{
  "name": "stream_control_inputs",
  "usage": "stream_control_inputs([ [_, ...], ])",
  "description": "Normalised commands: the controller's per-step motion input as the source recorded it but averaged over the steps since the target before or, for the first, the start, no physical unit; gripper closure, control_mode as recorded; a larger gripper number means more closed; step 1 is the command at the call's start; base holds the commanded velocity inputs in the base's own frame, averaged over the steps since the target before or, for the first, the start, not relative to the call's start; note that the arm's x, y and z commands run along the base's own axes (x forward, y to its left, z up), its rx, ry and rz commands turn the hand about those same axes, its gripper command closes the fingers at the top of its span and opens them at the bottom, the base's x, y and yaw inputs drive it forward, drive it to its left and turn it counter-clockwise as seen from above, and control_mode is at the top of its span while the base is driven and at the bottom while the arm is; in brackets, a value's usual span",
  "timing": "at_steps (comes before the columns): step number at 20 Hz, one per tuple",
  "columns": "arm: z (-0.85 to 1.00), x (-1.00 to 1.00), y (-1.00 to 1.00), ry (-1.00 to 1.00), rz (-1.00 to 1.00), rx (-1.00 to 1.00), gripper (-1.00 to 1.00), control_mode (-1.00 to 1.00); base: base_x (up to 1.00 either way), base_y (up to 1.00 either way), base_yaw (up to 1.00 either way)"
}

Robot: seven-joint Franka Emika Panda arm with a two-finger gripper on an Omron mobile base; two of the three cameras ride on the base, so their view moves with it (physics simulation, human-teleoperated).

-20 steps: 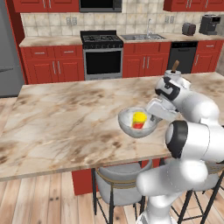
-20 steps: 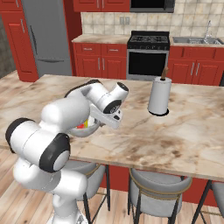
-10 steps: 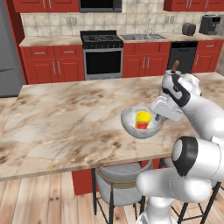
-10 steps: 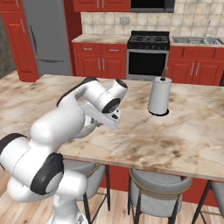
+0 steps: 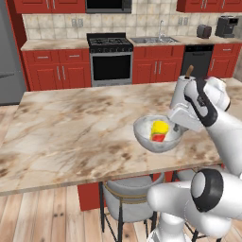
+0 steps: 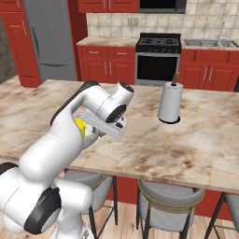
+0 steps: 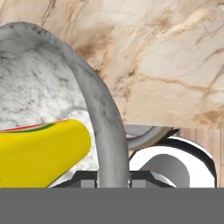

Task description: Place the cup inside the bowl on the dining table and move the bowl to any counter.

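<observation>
Jaws (image 7: 113,178): clenched on the rim of the bowl (image 7: 98,109), one dark tip either side of the grey wall, low centre of the hand view. Same grip seen right of centre in the left base view (image 5: 177,126), at the bowl's right rim.

Bowl (image 5: 157,134): grey-white, speckled, raised clear of the worktop near its front edge, just right of centre in the left base view; in the right base view (image 6: 89,134) mostly hidden behind the white arm, left of centre.

Cup (image 5: 159,130): yellow with red lower part, lying tilted inside the bowl; yellow side at lower left of the hand view (image 7: 41,153); sliver of yellow in the right base view (image 6: 80,126).

Dining table (image 5: 71,132): beige-brown veined marble worktop across the middle of both base views (image 6: 196,144); marble surface in upper hand view (image 7: 166,61).

Paper towel roll (image 6: 169,101): upright on the worktop, right of centre in the right base view, well apart from the bowl.

Stools (image 6: 168,207): grey seats under the worktop's front edge, bottom of frame.

Counter (image 5: 56,45): along the tiled back wall, top of frame, over red drawers.
</observation>
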Motion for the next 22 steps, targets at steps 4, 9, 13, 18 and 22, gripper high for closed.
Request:
stream_control_inputs([
  [4,0.28,-0.45,0.0,0.0,0.0,0.0,1.0,-1.0,0.0,0.0,0.0],
  [9,0.28,-0.44,0.0,0.0,0.0,0.01,1.0,-1.0,0.0,0.0,0.0],
  [13,0.31,-0.31,0.0,0.0,0.0,0.01,1.0,-1.0,0.0,0.0,0.0],
  [18,0.25,-0.27,0.0,0.0,0.0,0.0,1.0,-1.0,0.0,0.0,0.0],
  [22,0.14,-0.15,0.0,0.0,0.0,0.0,1.0,-1.0,0.0,0.0,0.0],
])
